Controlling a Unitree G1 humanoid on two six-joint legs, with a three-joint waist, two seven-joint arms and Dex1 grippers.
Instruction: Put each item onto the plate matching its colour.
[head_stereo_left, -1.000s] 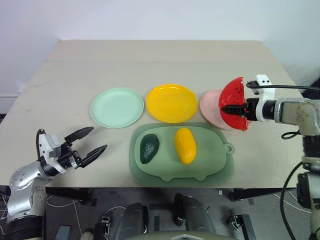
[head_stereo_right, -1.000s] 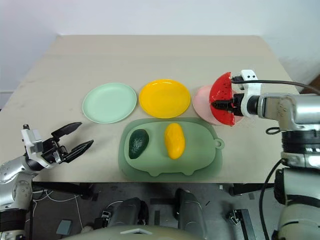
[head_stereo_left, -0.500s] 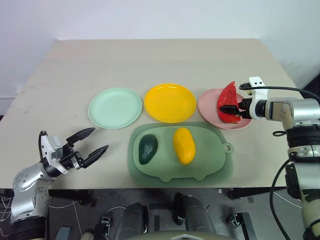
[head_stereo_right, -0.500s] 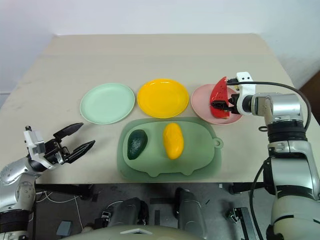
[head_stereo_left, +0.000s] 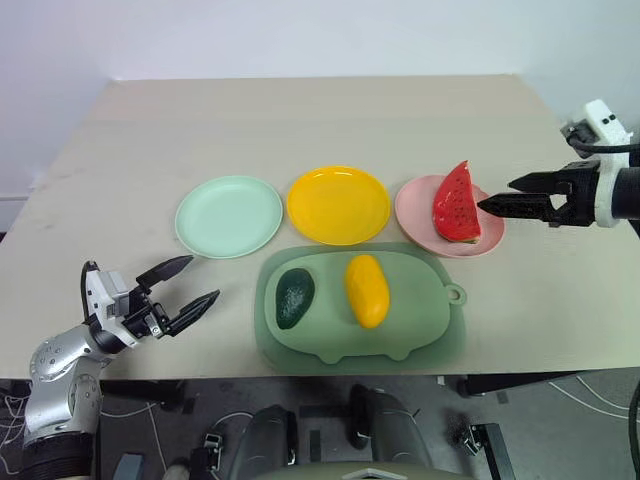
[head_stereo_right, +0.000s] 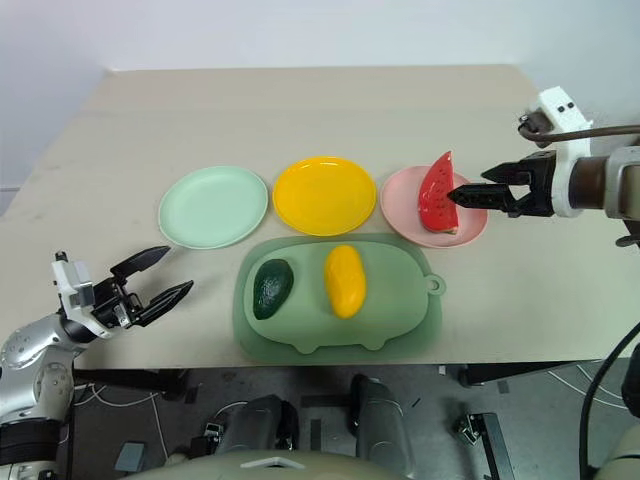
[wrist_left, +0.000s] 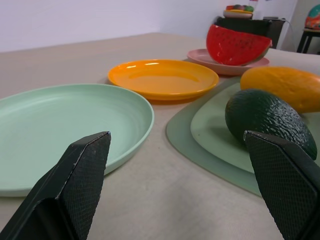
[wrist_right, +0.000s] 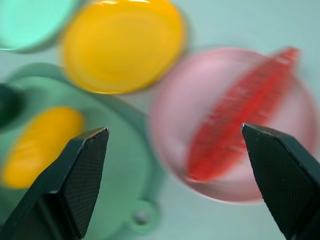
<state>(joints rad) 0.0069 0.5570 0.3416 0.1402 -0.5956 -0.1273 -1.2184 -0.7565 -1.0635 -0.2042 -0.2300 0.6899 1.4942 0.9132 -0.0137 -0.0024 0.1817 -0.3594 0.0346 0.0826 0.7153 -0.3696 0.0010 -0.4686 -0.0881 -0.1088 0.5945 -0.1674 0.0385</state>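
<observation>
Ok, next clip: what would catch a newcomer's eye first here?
The red watermelon wedge lying on the pink plate, with the open right gripper just beside it. Then the avocado and mango, side by side on the green mat.

Watermelon wedge (wrist_right: 240, 117) motion-blurred, seeds unreadable; avocado (wrist_right: 9, 104) cut by edge, perhaps half hidden

Avocado (wrist_left: 270, 122) on mat (wrist_left: 200, 135), green plate (wrist_left: 65, 125)

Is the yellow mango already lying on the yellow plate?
No, the mango lies on the green mat, beside the avocado; the yellow plate carries nothing.
</observation>
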